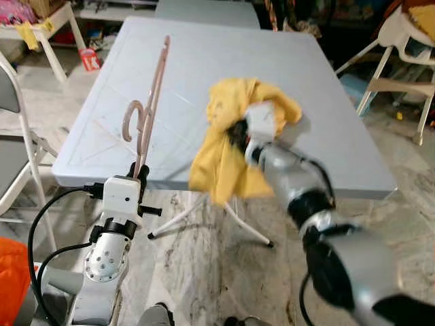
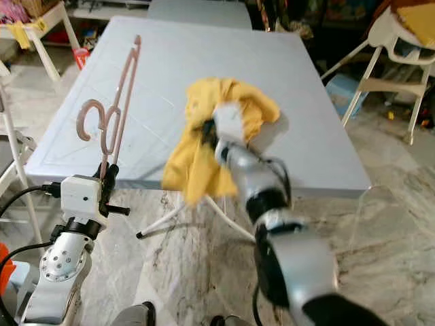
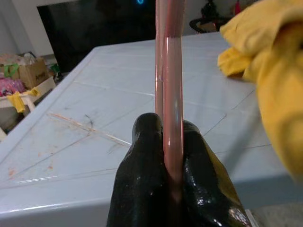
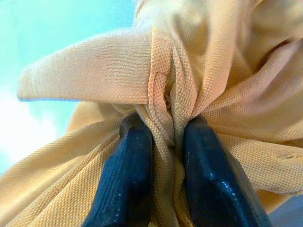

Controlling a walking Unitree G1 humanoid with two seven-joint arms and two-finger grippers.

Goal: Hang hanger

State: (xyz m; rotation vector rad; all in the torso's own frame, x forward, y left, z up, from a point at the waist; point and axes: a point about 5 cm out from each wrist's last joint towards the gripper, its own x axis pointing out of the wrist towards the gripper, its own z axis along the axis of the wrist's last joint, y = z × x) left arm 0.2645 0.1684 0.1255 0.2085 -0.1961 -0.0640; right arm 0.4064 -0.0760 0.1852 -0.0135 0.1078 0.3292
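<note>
Roughly halfway at best, going by the grey folding table point(image 1: 326, 136) as the reference. Left gripper point(image 3: 166, 156) clamped tight on one end of the pink hanger point(image 1: 151, 102), fingers point(image 3: 142, 156) pinched together around the thin bar, held up off the near left edge of the table so the hanger stands almost upright with its hook point(image 1: 133, 119) curling out toward the table's left side. Right gripper point(image 4: 165, 142) squeezed shut on a bunched fold of the yellow garment point(image 1: 234, 129), lifted above the near middle of the table, part of the cloth drooping down past the near edge. So: both pieces picked up, but garment and hanger well apart, nothing threaded onto the hanger yet, and no rail or hook to hang on anywhere around the table. Probably still to do: getting the cloth onto the hanger, then finding a place for it. Hard to tell what kind of garment that is, or where a collar or neck opening sits, just a crumpled wad. Right fingertips buried in fabric from the head views. Far end of the hanger cut off in the left wrist view, and the right arm blurry.
</note>
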